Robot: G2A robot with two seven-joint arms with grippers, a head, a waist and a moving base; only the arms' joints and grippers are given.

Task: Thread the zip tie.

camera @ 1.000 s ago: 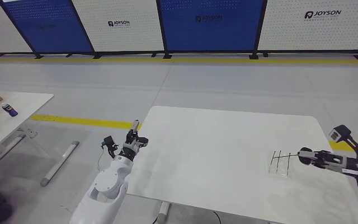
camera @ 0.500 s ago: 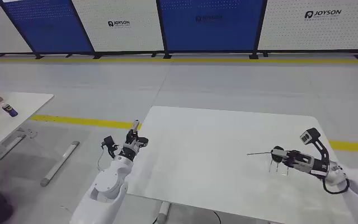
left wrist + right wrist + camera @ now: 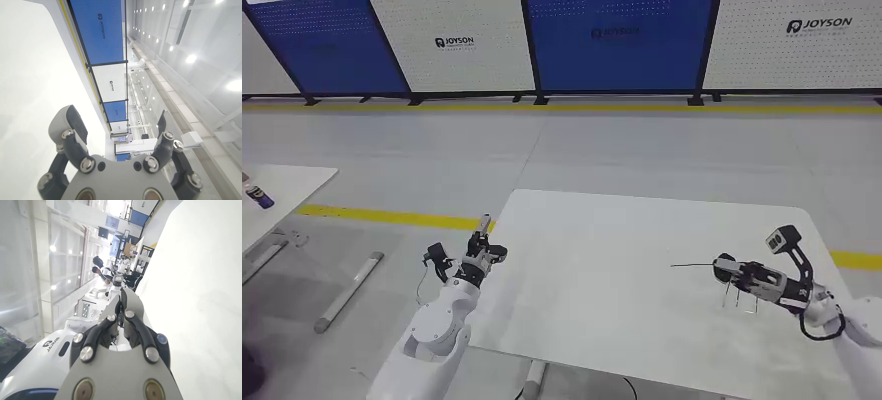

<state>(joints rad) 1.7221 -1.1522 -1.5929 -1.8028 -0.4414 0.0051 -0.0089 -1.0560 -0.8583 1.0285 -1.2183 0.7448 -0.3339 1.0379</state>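
Over on the right, the arm has swung in from the edge of the white surface in the last second. The right end effector has carried the thin black plastic zip tie away from the small clear stand with upright dark wires. The left arm hasn't budged.

Right now the right end effector is clamped on one end of the zip tie. The strap pokes out level toward the middle of the surface, and seems to be held off it. In the right wrist view its fingers are pressed tight together. The stand sits just beside that end effector.

Well apart, at the opposite edge, the left end effector waits with jaws spread wide and nothing between them.

Progress call: the pick-up looks done, but threading hasn't started. The strap is straight with no loop and its far end is free. Which end is the head, I can't tell. Still to come, I'd say: bring the arms together, take a second grip and feed the tail through the head.
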